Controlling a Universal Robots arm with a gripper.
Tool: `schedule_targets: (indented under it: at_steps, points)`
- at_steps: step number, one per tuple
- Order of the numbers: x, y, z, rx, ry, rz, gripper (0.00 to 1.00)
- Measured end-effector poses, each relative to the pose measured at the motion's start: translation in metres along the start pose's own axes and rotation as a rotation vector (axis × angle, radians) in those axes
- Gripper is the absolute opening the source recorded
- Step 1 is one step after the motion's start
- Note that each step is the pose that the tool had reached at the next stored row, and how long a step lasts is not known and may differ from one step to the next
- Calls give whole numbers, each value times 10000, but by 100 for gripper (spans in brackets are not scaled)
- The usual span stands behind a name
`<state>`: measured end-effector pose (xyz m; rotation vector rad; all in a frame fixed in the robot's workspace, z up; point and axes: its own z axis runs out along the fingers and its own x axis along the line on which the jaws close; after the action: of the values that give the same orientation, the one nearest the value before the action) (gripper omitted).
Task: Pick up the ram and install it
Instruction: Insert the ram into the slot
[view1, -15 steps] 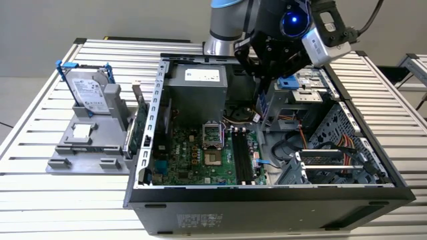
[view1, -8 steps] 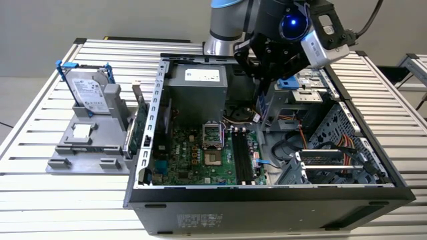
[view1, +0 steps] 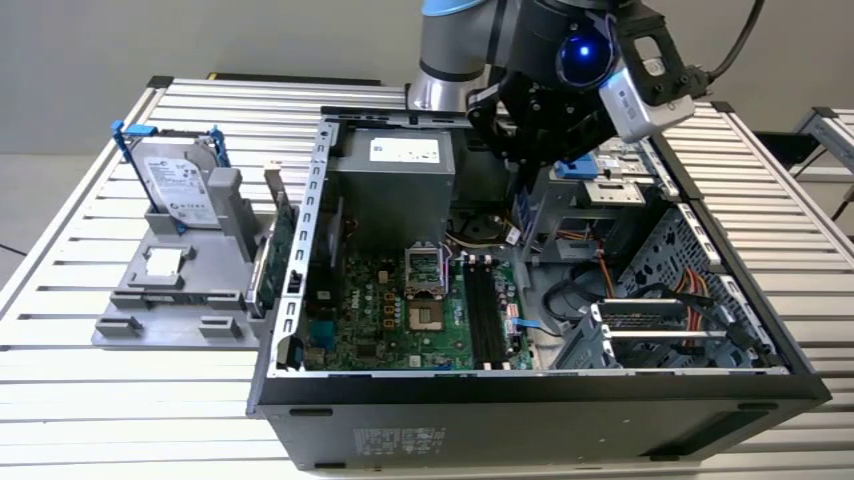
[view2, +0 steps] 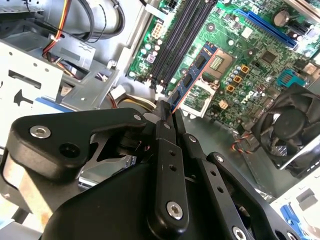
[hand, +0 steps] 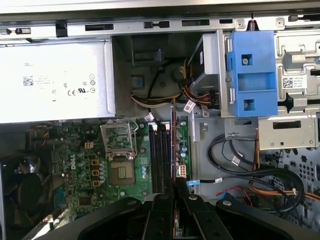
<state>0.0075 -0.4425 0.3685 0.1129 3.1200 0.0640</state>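
Observation:
The ram (view2: 196, 70) is a thin blue-green stick with small dark chips, and my gripper (view2: 167, 109) is shut on one end of it. In the exterior view the ram (view1: 523, 215) hangs on edge below the gripper (view1: 534, 160), above the right part of the motherboard inside the open computer case. The first wrist view shows the ram (hand: 173, 140) edge-on, running from the gripper (hand: 175, 186) along the right side of the black memory slots (hand: 160, 155). It is held above the slots (view1: 487, 312), not seated in one.
The case holds a grey power supply (view1: 394, 180), a processor socket (view1: 422, 282), a fan (view2: 290, 127), a blue drive bracket (hand: 250, 75) and loose cables (view1: 667, 300). Left of the case, a grey stand (view1: 174, 300) carries a hard drive (view1: 180, 180) and a green card (view1: 283, 255).

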Motion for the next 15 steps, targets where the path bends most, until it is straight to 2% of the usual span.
schedule_targets:
  at_steps: [15]
  points:
    - [2,-4,88,1,0,1,0]
